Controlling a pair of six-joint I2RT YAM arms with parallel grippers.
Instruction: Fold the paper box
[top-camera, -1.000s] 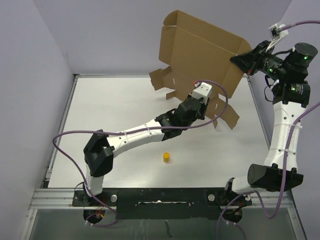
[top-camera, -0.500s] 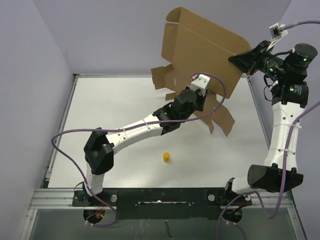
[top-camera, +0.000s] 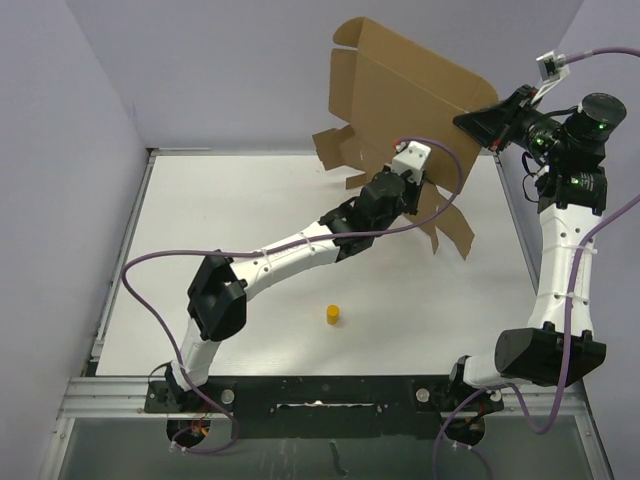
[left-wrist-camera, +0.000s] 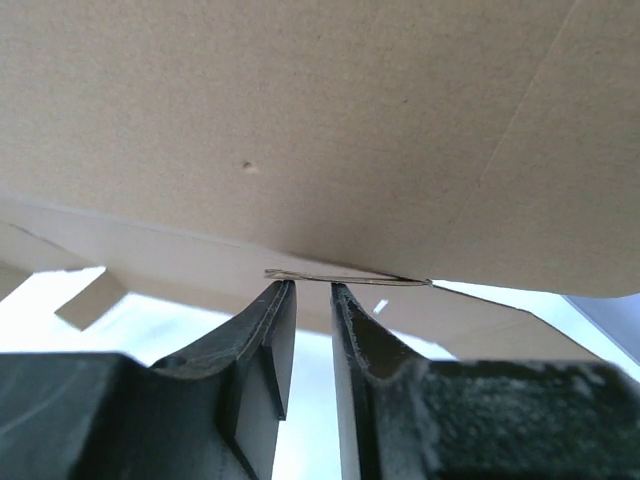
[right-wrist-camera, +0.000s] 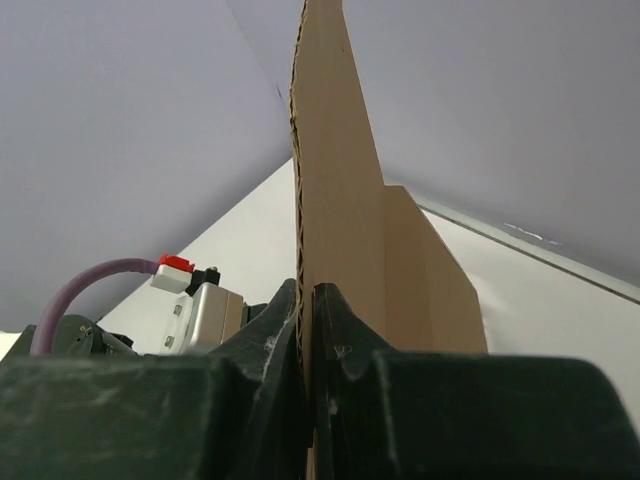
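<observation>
Remote rig, mid-fold: a plain brown corrugated-cardboard paper box (top-camera: 400, 90) (left-wrist-camera: 300, 120) (right-wrist-camera: 340, 230), a die-cut sheet with rounded flaps and slotted tabs, hangs upright in the air well beyond the small yellow cylinder (top-camera: 332, 314) and high over the matte white surface (top-camera: 200, 230). Its panels are creased but still spread open as one sheet. My right hand (top-camera: 465, 120) (right-wrist-camera: 305, 295), beyond and to the right of the cylinder, is clamped tight on the sheet's right edge, and I can see the fluted edge pinched between its black fingers. My left hand (top-camera: 418, 188) (left-wrist-camera: 310, 290), beyond the cylinder, stands only a sliver open and grips nothing, its fingertips right at the thin edge of a lower flap. Against a second ago, I see the left arm stretched farther from the cylinder and the lower flaps swung rightward. The cylinder has not moved.
</observation>
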